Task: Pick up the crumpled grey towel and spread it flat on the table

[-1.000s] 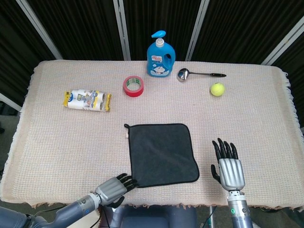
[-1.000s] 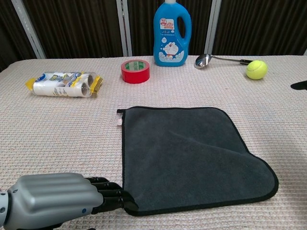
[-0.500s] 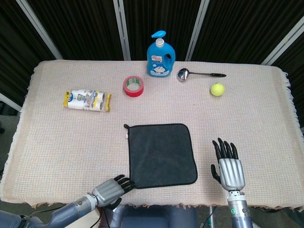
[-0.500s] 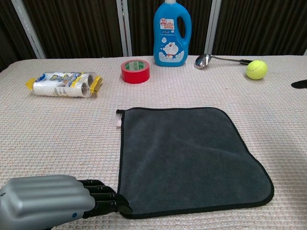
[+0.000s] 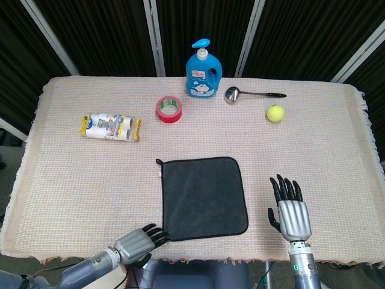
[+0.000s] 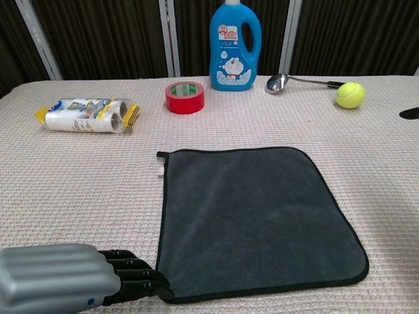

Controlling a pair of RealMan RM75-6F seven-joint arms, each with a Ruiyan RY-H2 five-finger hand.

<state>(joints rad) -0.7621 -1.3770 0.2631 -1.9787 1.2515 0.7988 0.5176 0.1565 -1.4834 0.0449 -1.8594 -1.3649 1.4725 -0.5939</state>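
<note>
Two cameras cover the moment, and from the head view the grey towel (image 5: 203, 197) already lies open as a near-square sheet on the front middle of the worktop (image 5: 72, 180), its edges straight and no folds showing. The left robot hand (image 5: 139, 242) sits at the towel's near left corner, dark fingers reaching to the hem; whether they pinch the cloth or merely touch it cannot be told from here. The right robot hand (image 5: 290, 212) rests apart from the towel on its right, palm down, fingers spread, holding nothing.

From the chest view the towel (image 6: 252, 216) fills the foreground, flat, with a small tag at its far left corner. The left robot hand (image 6: 72, 282) has its fingertips (image 6: 141, 284) against the near left corner, again too close to call as grip or touch.

By my reading the spreading is as good as done; what remains is for the left robot hand to let go, if it holds, and draw back without dragging the corner.

The worktop wears a pale woven cloth with a fringed edge. Along its far side stand a blue detergent bottle (image 5: 203, 70), a red tape roll (image 5: 169, 109), a ladle (image 5: 252, 94), a tennis ball (image 5: 275, 113) and a wrapped packet (image 5: 111, 127). Dark curtains with pale uprights close the room behind.
</note>
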